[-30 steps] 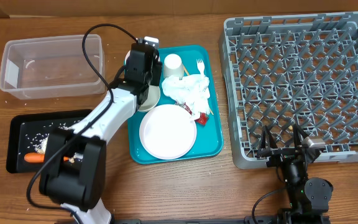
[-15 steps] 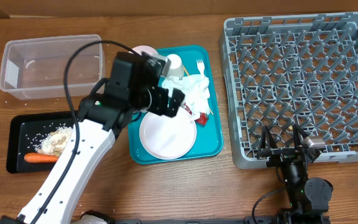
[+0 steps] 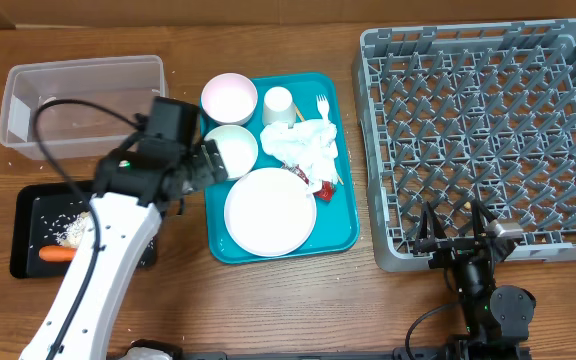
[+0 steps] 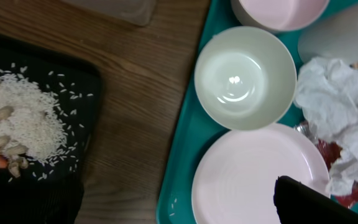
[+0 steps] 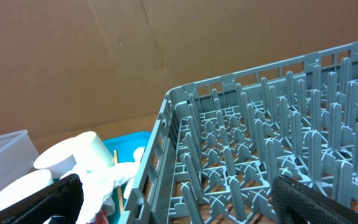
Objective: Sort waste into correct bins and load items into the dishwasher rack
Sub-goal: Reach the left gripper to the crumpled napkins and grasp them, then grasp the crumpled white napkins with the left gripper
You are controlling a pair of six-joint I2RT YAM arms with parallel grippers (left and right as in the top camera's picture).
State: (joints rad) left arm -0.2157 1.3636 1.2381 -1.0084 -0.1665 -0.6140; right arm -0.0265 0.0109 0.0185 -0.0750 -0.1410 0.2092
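Presently, at the bottom right of the overhead frame, the right gripper [image 3: 455, 238] sits at the near edge of the dishwasher rack [image 3: 488, 130], its fingers spread wide with nothing between them. At lower left, the black tray [image 3: 28, 215] holds the carrot [image 3: 56, 254] along its near side. A heap of food scraps [image 3: 73, 230] lies just above it, and loose grains are scattered across the tray floor. The left arm crosses over this tray.

At centre frame, the teal serving tray [image 3: 346, 236] carries the plate [image 3: 270, 212] in its near half. The left gripper [image 3: 211, 165] hovers over the serving tray's left rim, just beside a white bowl [image 3: 234, 150]. The wrist view shows both fingers far apart and empty, with the bowl ahead of them and not in contact. Right of that bowl lies the crumpled napkin [image 3: 306, 145], with the red wrapper [image 3: 320, 187] at its near edge, against the plate's rim. Farther up the serving tray sit a second bowl [image 3: 229, 98], pinkish inside, the cup [image 3: 279, 103] and the fork [image 3: 322, 105].

At upper left, the clear tub [image 3: 18, 140] shows a few pale specks on its floor. The rack fills the right side of the frame up to the far edge.
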